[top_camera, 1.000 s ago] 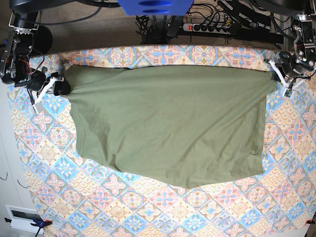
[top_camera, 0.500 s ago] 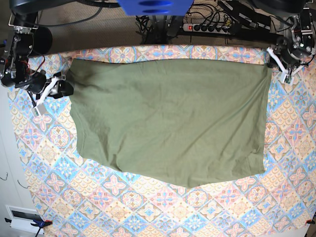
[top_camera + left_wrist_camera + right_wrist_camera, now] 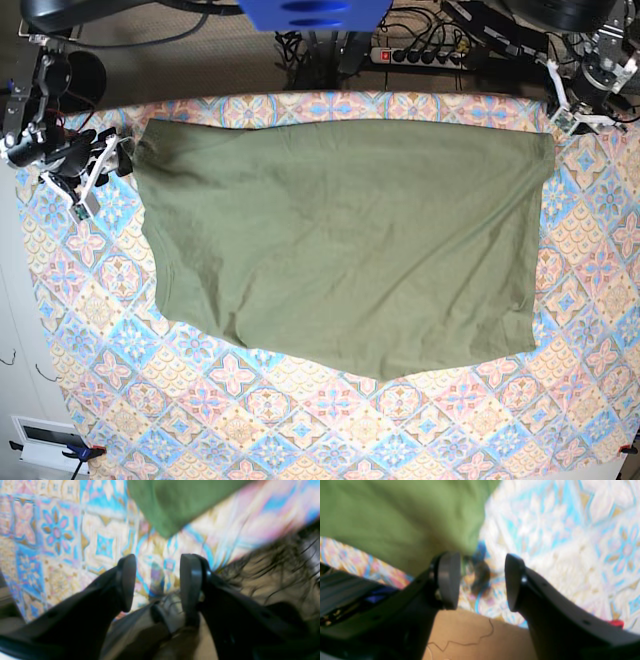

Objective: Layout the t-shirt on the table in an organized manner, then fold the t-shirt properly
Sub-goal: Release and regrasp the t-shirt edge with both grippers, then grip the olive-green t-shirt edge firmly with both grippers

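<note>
Print-free t-shirt (image 3: 340,240) lies on table (image 3: 300,420); left claw (image 3: 157,580) and right claw (image 3: 481,580) released.

The left gripper (image 3: 157,582) fills the lower half of the blurred frame, its two dark pads (image 3: 127,581) standing apart with nothing between them; beyond the gap lies the table (image 3: 57,532), its cloth patterned in blue, pink and cream floral tiles; a corner of the olive-green t-shirt (image 3: 172,505) rests flat on that cloth at the top, clear of both pads; to the right, past the cloth's edge, a brownish floor (image 3: 270,580) shows dark streaks too smeared to identify.
</note>
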Tool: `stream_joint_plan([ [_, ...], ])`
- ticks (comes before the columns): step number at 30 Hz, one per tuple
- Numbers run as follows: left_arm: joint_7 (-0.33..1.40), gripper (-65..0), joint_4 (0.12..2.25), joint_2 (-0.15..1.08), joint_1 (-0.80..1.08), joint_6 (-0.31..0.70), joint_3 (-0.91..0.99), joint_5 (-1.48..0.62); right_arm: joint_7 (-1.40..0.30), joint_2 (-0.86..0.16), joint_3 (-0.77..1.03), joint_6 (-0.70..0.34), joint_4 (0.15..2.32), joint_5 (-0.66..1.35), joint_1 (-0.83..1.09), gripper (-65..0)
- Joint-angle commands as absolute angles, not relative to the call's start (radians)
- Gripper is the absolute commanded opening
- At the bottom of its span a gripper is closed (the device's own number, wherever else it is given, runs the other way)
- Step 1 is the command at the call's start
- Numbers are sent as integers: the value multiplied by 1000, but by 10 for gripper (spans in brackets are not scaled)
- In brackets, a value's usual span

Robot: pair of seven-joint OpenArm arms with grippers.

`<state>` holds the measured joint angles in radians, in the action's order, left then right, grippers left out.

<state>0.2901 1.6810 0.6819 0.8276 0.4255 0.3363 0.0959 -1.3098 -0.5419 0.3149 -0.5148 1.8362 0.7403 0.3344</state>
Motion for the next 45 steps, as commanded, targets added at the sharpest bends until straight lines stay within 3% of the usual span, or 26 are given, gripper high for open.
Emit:
stream_joint_plan([
  [1, 260, -364, 1689, 699, 826, 406, 329, 125, -1291, -556, 325, -515, 1854, 748, 326, -370],
  [7, 252, -364, 1673, 697, 716, 311, 216, 285, -1290, -495, 326, -515, 1857, 748, 326, -371],
  [26, 294, -368, 1667, 699, 630, 311, 67, 407, -1290, -452, 331, -515, 1857, 748, 326, -371],
  [28, 306, -414, 1666, 700, 628, 311, 71, 409, -1290, -452, 331, -515, 1857, 748, 328, -371],
  [34, 309, -649, 1652, 702, 590, 312, 82, 401, -1290, -452, 334, -515, 1857, 748, 363, -371],
  [45, 311, -650, 1715, 690, 593, 317, 234, 130, -1290, -452, 417, -515, 1865, 748, 433, -371],
])
